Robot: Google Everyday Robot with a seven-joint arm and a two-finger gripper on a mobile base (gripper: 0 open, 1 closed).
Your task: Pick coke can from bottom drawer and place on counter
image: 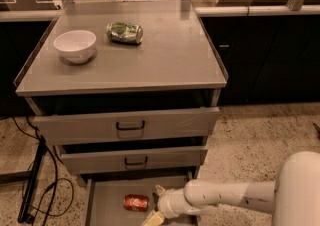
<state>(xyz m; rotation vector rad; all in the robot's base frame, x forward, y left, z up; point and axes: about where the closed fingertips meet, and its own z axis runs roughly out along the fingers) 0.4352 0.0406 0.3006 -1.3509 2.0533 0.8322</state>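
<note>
Gripper (156, 204) in bottom drawer (107, 201) — front cropped

Coke can (136, 202) in btm drawer (106, 199), hand (156, 204) just R — bowl (75, 46) on counter (172, 57)

The white arm's gripper (156, 204) sits low inside the shallow grey metal bottom drawer (107, 197), its two pale fingers (159, 190) spread apart. Just beyond the fingertips a small red coke can (136, 202) lies on its side. Far above the fingers, the flat grey metal table (165, 60) carries a round white bowl (75, 45) and a crumpled green can (125, 33)
</note>
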